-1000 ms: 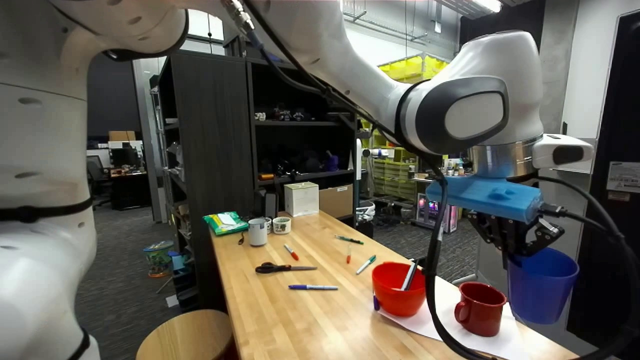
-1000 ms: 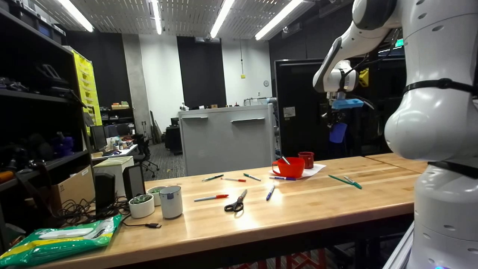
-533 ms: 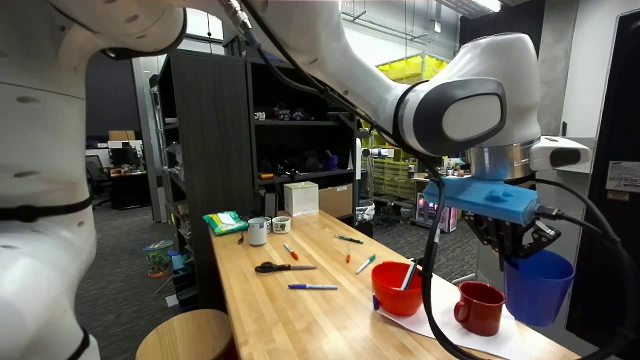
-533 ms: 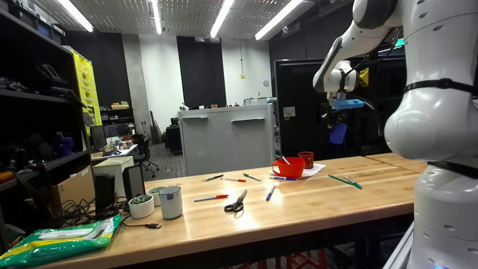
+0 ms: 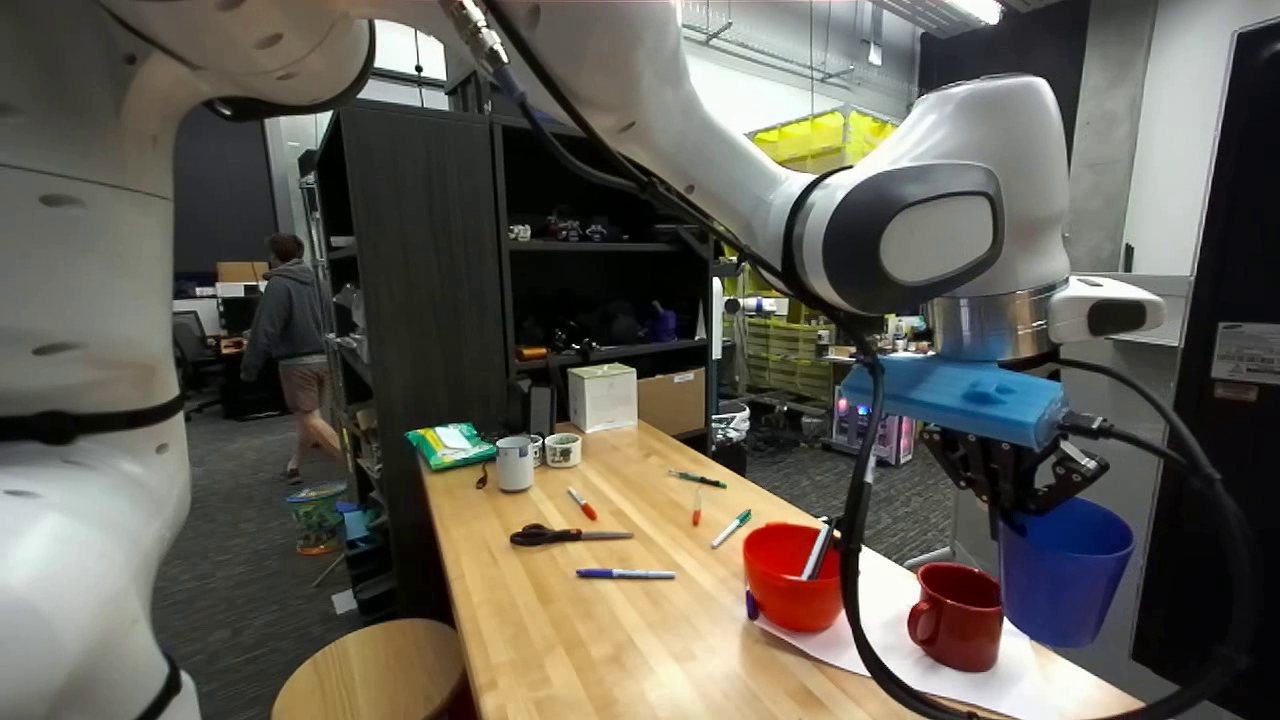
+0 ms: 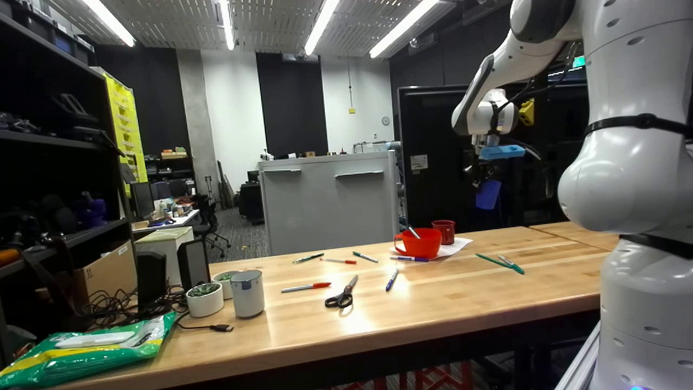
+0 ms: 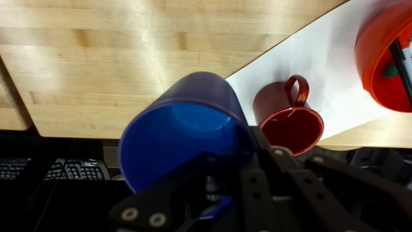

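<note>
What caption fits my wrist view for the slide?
Gripper holding a blue cup, with a red mug standing on white paper.

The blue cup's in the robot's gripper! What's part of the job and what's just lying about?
In the job:
blue cup, held up
gripper, shut on the cup's rim

Probably just lying about:
scissors
green packet
grey cup
red mug, red bowl, perhaps: neither is held

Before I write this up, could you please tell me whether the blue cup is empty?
The blue cup looks empty: the wrist view shows its bare bottom, though the gripper hides one side.
</note>
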You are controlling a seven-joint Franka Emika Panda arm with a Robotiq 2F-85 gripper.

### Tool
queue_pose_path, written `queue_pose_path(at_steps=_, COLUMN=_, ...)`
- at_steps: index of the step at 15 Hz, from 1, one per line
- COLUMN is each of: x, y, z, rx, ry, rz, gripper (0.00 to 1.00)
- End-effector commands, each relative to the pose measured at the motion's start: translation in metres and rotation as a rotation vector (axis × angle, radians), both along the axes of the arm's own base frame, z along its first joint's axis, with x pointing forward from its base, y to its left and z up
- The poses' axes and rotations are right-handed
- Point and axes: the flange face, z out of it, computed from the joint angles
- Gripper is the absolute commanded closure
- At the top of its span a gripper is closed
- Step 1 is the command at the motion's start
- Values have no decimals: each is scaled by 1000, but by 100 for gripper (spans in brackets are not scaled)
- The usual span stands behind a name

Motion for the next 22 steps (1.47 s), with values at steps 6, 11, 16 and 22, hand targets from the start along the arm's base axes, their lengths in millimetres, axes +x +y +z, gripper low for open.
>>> queue_pose_path(at_steps=6, x=68, y=80, z=15, rx=-50, ry=43, rz=163, gripper=99)
queue_pose_path(at_steps=11, x=100, y=128, z=23, rx=-61, ry=58, rz=284, gripper=99)
queue_pose_path(at_steps=16, x=127, y=177, z=33, rx=-68, ry=82, rz=406, gripper=99)
queue_pose_path(at_steps=22, x=155, y=244, z=41, rx=-107, ry=134, rz=552, gripper=99)
